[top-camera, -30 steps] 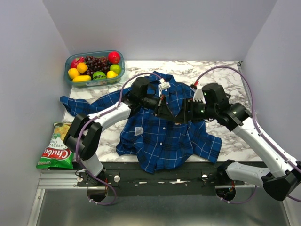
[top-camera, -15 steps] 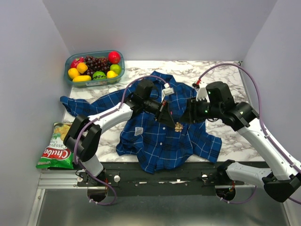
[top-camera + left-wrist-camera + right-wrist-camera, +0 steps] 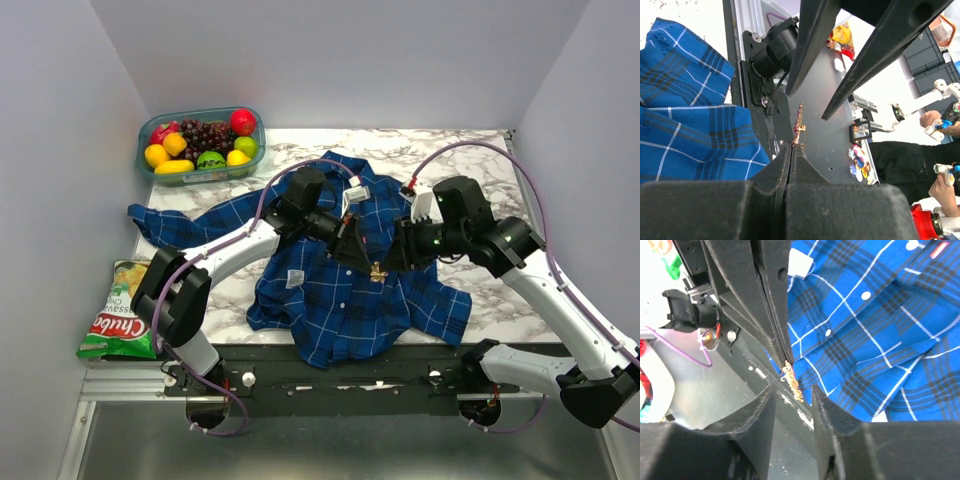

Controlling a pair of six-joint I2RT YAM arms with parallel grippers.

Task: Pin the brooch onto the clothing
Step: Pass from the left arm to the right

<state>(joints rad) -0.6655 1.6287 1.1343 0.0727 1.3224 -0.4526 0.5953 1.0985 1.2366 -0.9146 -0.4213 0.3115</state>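
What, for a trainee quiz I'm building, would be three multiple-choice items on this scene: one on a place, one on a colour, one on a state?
1. Where does the fruit tub stand?
A. at the far left corner of the table
B. on the shirt
C. at the near right edge

2. What colour is the shirt?
A. red plaid
B. blue plaid
C. plain green

3. The left gripper is:
A. shut on the brooch
B. open and holding nothing
C. shut on a sleeve

Key:
1 A: the top view shows the tub at the far left, beyond the sleeve.
2 B: dark and bright blue checks with thin white lines.
3 A: in the left wrist view its fingers meet, with the brooch at their tips. The right gripper is open on either side of it.
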